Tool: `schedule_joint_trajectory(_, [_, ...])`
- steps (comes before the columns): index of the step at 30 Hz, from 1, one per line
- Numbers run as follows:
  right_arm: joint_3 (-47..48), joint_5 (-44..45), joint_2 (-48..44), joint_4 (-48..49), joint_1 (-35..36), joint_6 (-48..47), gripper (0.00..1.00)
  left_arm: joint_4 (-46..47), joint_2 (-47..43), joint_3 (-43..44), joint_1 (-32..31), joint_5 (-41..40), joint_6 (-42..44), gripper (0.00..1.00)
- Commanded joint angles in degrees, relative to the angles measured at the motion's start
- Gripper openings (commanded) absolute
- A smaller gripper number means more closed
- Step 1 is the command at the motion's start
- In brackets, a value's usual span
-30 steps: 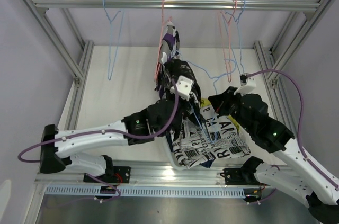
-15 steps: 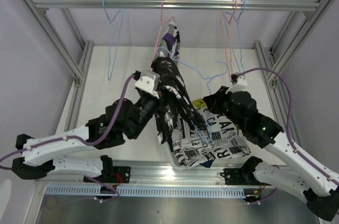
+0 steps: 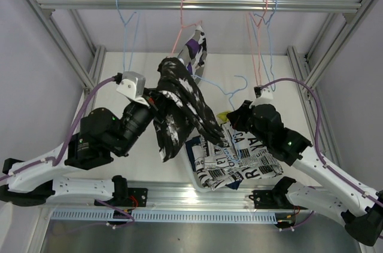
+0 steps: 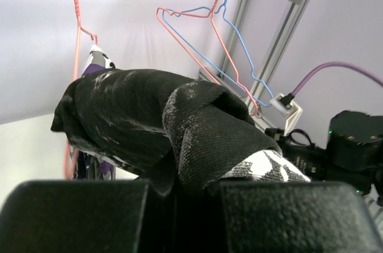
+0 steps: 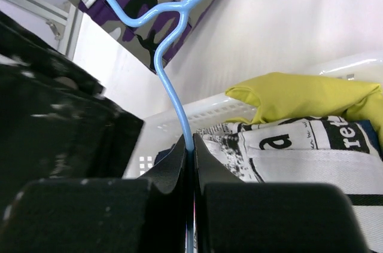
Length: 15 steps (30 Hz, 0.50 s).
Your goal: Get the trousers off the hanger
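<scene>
Two pairs, the grey-white patterned trousers and the yellow trousers, are seen lying in the white basket at the lower centre of the top view. Above it, the black-and-white splatter trousers have been swung up and leftward by the left gripper, which is clamped on the cloth. They appear to be still on the blue hanger, whose wire is pinched in the right gripper. Farther back, the purple-patterned trousers are left draped on the pink hanger.

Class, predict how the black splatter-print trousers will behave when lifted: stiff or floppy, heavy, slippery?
Probably floppy: the splatter-print trousers drape and fold over the left pincer. Likely light: one pinch carries them. Textured weave suggests decent grip.
</scene>
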Motion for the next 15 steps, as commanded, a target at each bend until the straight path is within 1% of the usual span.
schedule_joint_trajectory(1, [-0.7,2.3,0.3,2.7,-0.4,-0.1,0.00,5.1,-2.3,4.2,-0.3,2.4,-1.9,0.00])
schedule_joint_trajectory(10, [-1.6,2.6,0.0,1.5,-2.2,-1.6,0.00,3.1,-4.2,4.9,-0.3,3.1,-2.2,0.01])
schedule_joint_trajectory(15, [-0.8,2.5,-0.9,0.2,-3.8,-2.9,0.00,-3.2,-4.2,6.4,-0.3,4.8,-2.4,0.01])
